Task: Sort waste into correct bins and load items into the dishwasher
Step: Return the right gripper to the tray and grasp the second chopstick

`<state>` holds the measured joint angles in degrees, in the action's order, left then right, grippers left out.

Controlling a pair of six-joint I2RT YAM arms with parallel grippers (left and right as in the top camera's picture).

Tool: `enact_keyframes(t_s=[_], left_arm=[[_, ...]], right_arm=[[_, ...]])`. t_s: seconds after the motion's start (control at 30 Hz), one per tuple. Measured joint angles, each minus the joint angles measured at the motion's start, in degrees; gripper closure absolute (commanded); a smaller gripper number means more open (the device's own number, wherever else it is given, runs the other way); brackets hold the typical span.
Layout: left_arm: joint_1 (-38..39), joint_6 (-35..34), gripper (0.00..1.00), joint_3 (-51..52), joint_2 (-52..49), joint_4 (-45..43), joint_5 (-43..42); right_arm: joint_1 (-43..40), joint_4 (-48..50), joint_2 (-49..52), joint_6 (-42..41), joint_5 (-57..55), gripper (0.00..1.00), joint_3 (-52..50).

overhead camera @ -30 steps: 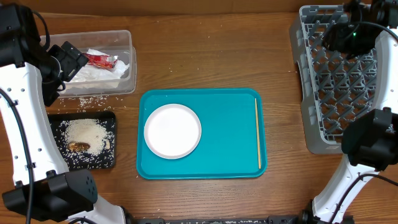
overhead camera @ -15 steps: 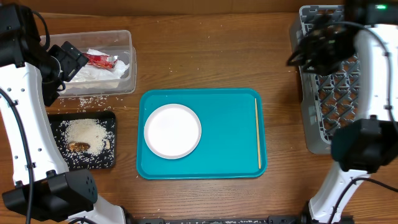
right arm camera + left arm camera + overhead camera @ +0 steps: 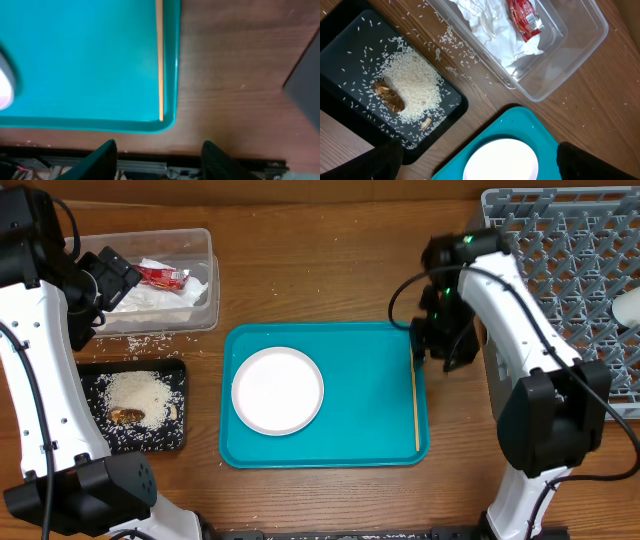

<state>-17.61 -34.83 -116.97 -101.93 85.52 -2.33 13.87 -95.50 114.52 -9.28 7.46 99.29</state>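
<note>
Hovering over the lower right corner of the teal tray [image 3: 370, 410] with the right end effector [image 3: 157, 157], fingers half open and gripping nothing. Lined up above the single chopstick [image 3: 159, 60], which lies straight along the tray's right wall; probably the next pick, since the wall stops the thin stick from rolling, though pinching something that flat looks awkward. Waiting at the upper right of the overhead view: the grey dish rack [image 3: 560, 270], with a white piece at the frame's edge too cut off to name. Resting alone on the tray's left half: the white plate [image 3: 277, 390], not yet loaded.

Parked at the upper left beside the clear tub [image 3: 150, 232]: the left end effector [image 3: 108, 278], likewise released and empty. Already sorted, judging by the layout: napkins [image 3: 165, 300] and red wrapper [image 3: 160, 277] in the tub, rice [image 3: 135, 390] and brown scrap [image 3: 127, 415] in the black tray [image 3: 130, 363]. Stray grains scattered on the counter [image 3: 330, 270] between the two.
</note>
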Motion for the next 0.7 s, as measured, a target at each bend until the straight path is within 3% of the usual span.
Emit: enact_keyframes(t_s=[0.33, 0.7], left_arm=[[0.00, 0.00, 0.00, 0.02, 0.00, 0.00, 0.02], [0.00, 0.00, 0.00, 0.02, 0.00, 0.00, 0.02]], right_arm=[[5.46, 15.72, -0.46, -1.20, 0.02, 0.44, -10.95], [5.27, 25.27, -0.57, -1.44, -0.48, 0.44, -17.55]])
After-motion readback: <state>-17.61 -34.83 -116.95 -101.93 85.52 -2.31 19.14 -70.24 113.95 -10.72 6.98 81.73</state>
